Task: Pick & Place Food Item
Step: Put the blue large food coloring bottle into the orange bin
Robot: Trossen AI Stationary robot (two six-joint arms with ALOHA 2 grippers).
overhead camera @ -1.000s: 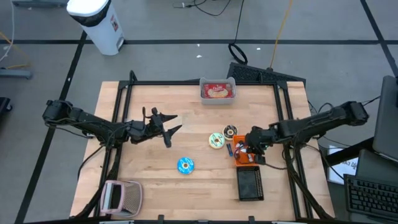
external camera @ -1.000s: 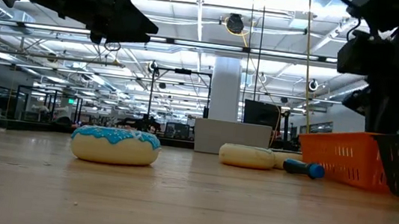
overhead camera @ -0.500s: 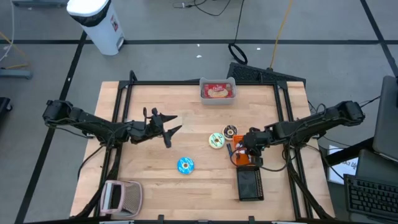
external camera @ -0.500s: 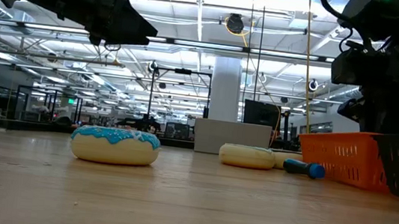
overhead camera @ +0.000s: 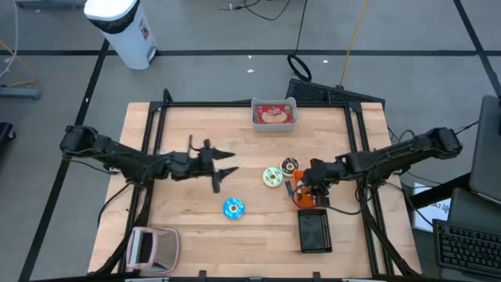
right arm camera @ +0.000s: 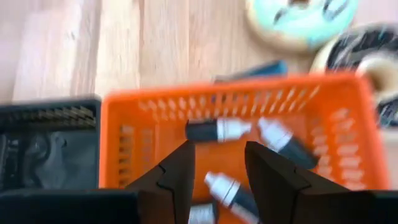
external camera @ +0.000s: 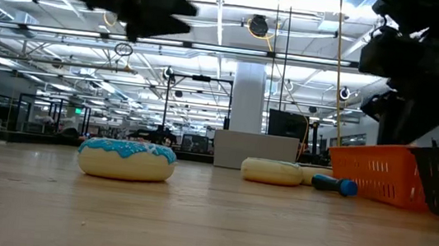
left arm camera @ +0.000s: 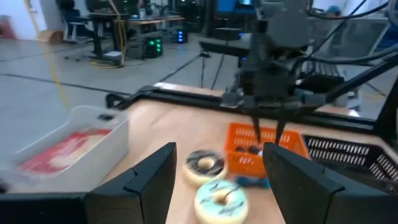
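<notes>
Orange basket (right arm camera: 236,155) holds several markers (right arm camera: 219,130); right tool (right arm camera: 217,171) hovers above, fingers parted, empty; left tool (left arm camera: 217,180) gapes empty.

Grey plastic tub of red-packaged food (overhead camera: 274,113) sits at the far middle edge of the wooden table (overhead camera: 180,227). Chocolate-iced doughnut (overhead camera: 290,165) and pale-iced doughnut (overhead camera: 272,176) lie touching near mid-table, just left of the orange mesh basket (overhead camera: 309,197), which holds markers (right arm camera: 217,130). Black mesh basket (overhead camera: 314,232) sits right in front of the orange one. Blue-iced doughnut (overhead camera: 233,207) lies apart, front-left of the pair. Pink rack (overhead camera: 153,247) sits at the front-left corner.
</notes>
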